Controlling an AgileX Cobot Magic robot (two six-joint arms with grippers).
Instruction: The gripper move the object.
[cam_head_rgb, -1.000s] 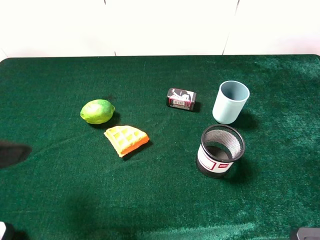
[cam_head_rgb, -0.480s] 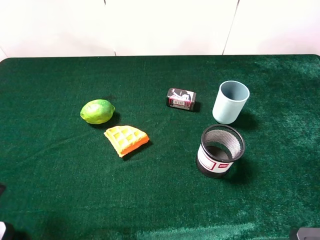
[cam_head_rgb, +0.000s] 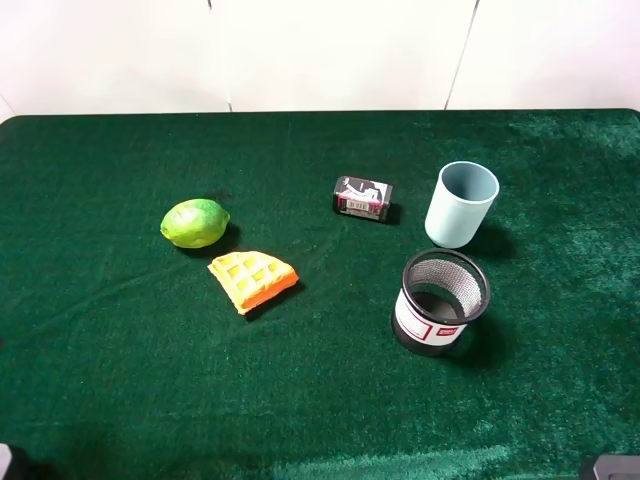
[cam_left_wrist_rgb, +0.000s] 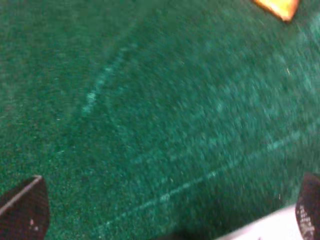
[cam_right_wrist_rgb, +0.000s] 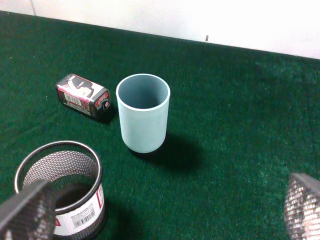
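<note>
The black wire-mesh cup (cam_head_rgb: 440, 302) with a white label and red mark stands upright on the green cloth, right of centre. In the right wrist view, it (cam_right_wrist_rgb: 75, 212) sits close by one mesh-covered fingertip (cam_right_wrist_rgb: 25, 212). My right gripper (cam_right_wrist_rgb: 165, 210) is open wide and empty, set back from the cup and not touching it. My left gripper (cam_left_wrist_rgb: 165, 215) is open wide and empty over bare cloth, far from the cup. Neither claw shows in the exterior high view.
A light-blue cup (cam_head_rgb: 461, 204) stands just behind the mesh cup. A small dark box (cam_head_rgb: 363, 198) lies left of it. A lime (cam_head_rgb: 195, 223) and an orange waffle piece (cam_head_rgb: 252, 279) lie left of centre. The waffle's tip (cam_left_wrist_rgb: 277, 6) shows in the left wrist view.
My left gripper's dark fingertip at the left edge of the cloth has moved out of view. The cups and other objects have not moved.
</note>
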